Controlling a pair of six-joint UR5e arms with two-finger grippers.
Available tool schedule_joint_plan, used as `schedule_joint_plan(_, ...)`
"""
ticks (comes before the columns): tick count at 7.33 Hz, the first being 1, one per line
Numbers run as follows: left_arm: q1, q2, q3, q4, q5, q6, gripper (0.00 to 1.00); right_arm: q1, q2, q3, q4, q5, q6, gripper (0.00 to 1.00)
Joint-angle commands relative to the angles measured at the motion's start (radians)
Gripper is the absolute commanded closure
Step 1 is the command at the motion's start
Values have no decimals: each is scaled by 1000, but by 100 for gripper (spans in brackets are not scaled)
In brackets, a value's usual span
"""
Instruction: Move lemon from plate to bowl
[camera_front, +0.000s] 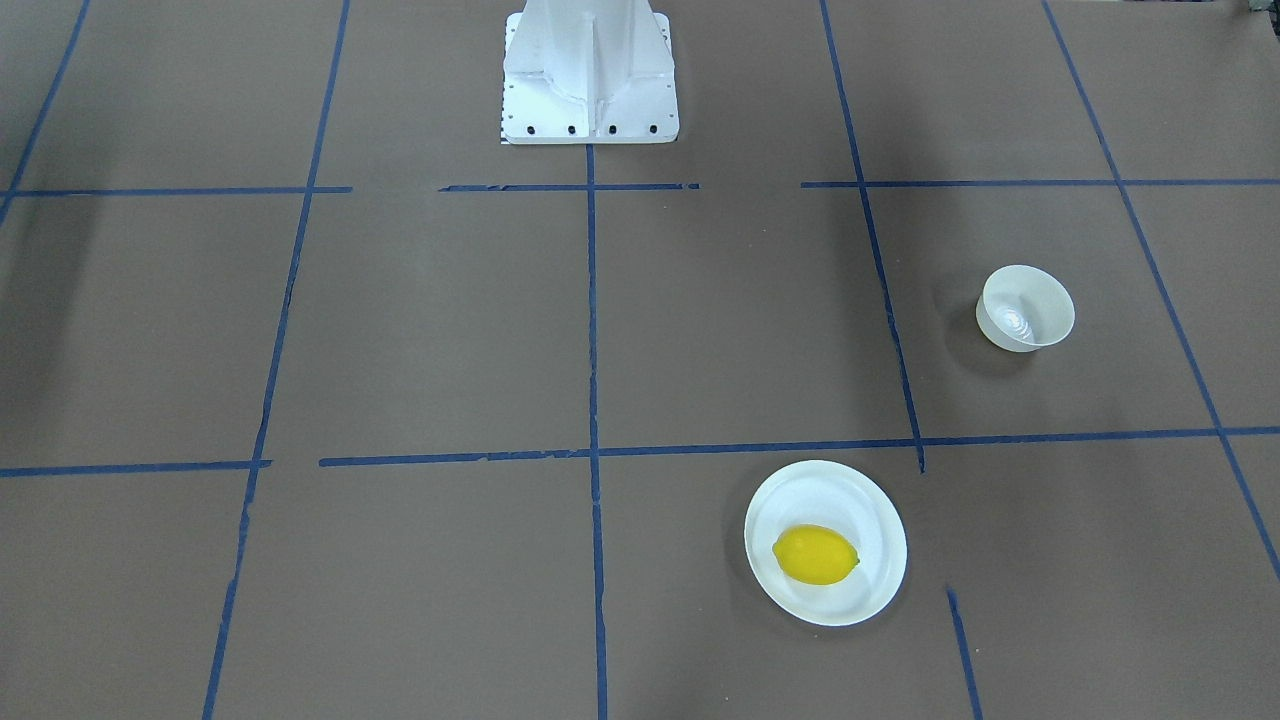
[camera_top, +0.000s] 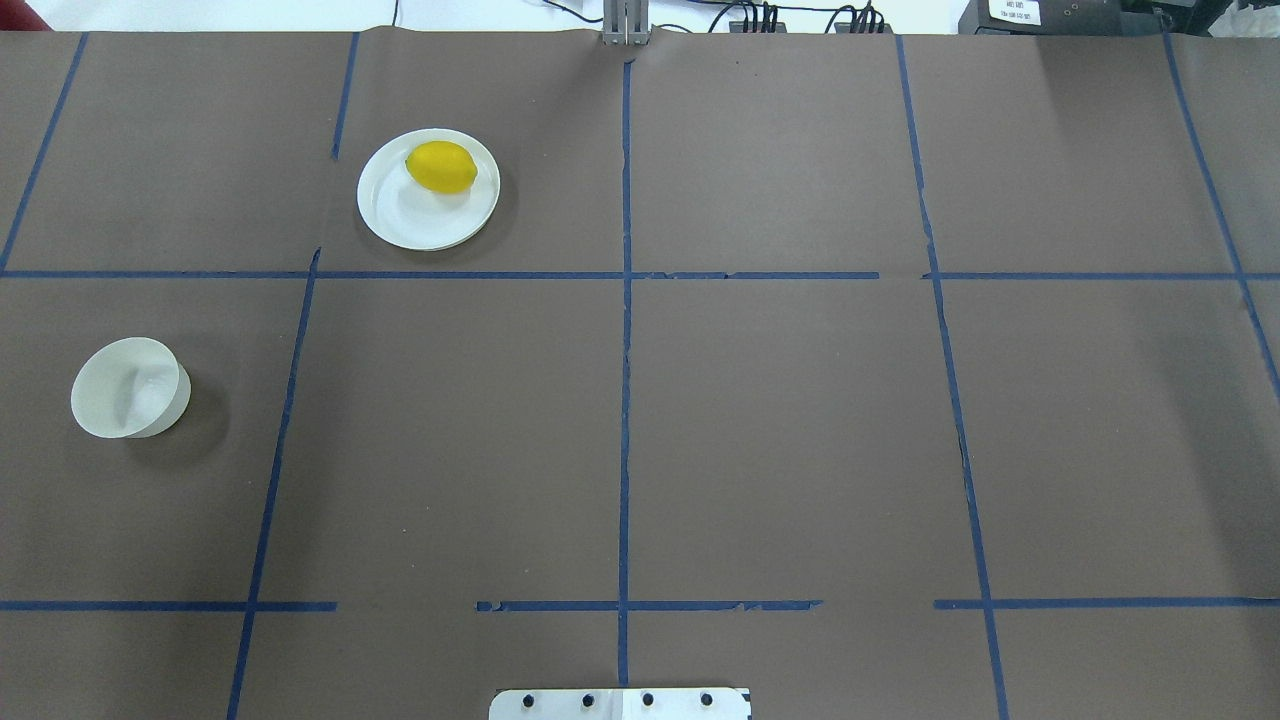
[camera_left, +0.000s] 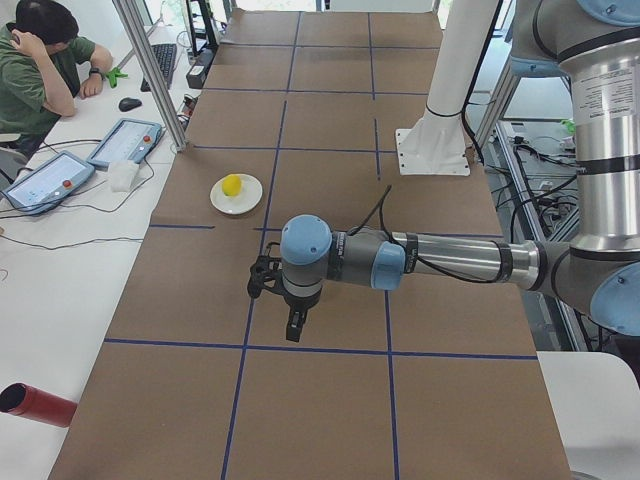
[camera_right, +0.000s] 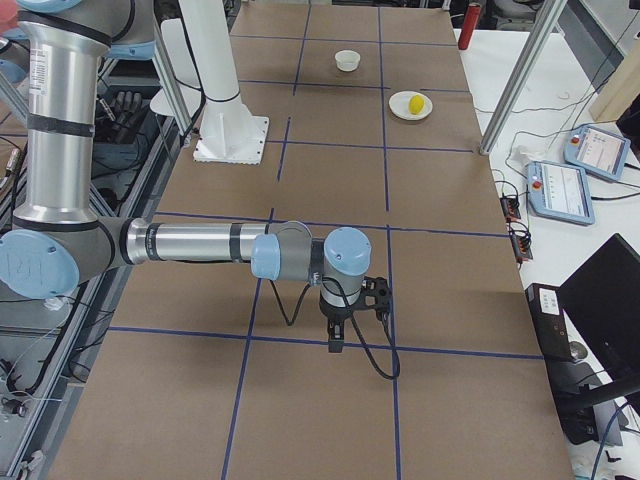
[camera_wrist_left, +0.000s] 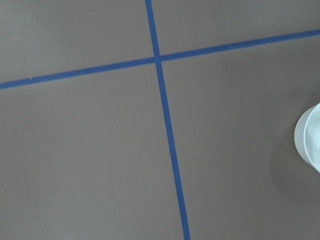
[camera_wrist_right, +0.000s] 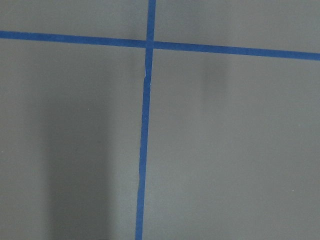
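The yellow lemon (camera_front: 816, 555) lies on the flat white plate (camera_front: 842, 487); both also show in the overhead view, the lemon (camera_top: 441, 166) on the plate's (camera_top: 420, 220) far side. The small white bowl (camera_top: 128, 388) stands empty, apart from the plate, on the robot's left; its rim (camera_wrist_left: 309, 145) shows at the left wrist view's right edge. My left gripper (camera_left: 293, 328) hangs above the table and shows only in the left side view, my right gripper (camera_right: 336, 344) only in the right side view. I cannot tell whether either is open or shut.
Brown paper with a blue tape grid (camera_top: 625, 275) covers the table. The white robot base (camera_front: 590, 75) stands at the near edge. A person (camera_left: 40, 60) sits at a side desk with tablets (camera_left: 125, 140). A red cylinder (camera_left: 35, 405) lies off the table.
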Motion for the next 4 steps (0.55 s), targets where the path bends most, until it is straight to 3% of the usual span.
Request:
schedule_joint_plan(1,31,-138,12,0,3,-150,0,0,0,0,0,0,0,0)
schedule_joint_plan(4,233,-381,64,4,15,-475,0,0,0,0,0,0,0,0)
